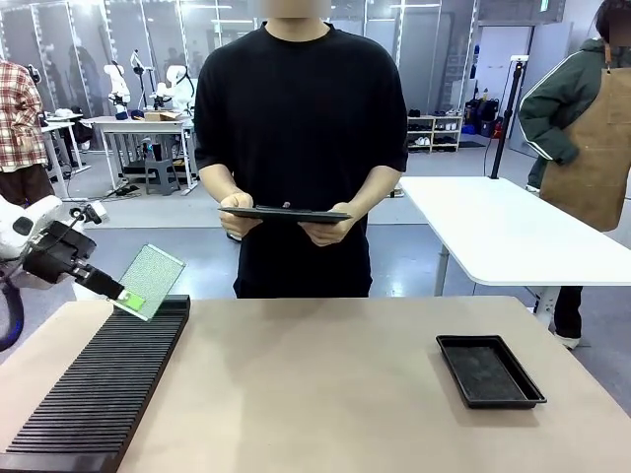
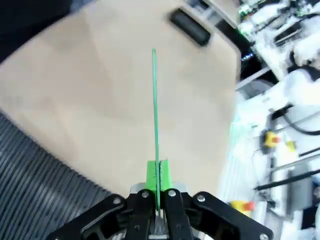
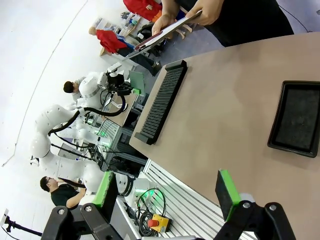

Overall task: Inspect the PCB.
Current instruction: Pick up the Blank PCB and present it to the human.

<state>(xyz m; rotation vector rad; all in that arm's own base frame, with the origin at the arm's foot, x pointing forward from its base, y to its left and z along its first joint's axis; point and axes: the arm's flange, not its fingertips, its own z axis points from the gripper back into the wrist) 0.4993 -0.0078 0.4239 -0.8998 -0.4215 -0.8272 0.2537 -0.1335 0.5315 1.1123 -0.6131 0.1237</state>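
My left gripper (image 1: 126,293) is shut on the lower corner of the PCB (image 1: 151,279), a thin green board with a speckled grey-green face, held tilted above the far end of the black slotted rack (image 1: 99,384). In the left wrist view the PCB (image 2: 155,110) shows edge-on, a green line rising from between the green pads (image 2: 152,175) of the left gripper (image 2: 159,186). My right gripper (image 3: 167,192) is open with nothing between its fingers, off the table's edge. Across the table, a person holds a dark clipboard (image 1: 284,213) in both hands.
A shallow black tray (image 1: 489,371) lies at the table's right; it also shows as the tray (image 3: 296,119) in the right wrist view. The slotted rack (image 3: 162,100) runs along the left side. A white table (image 1: 503,232) stands behind at right.
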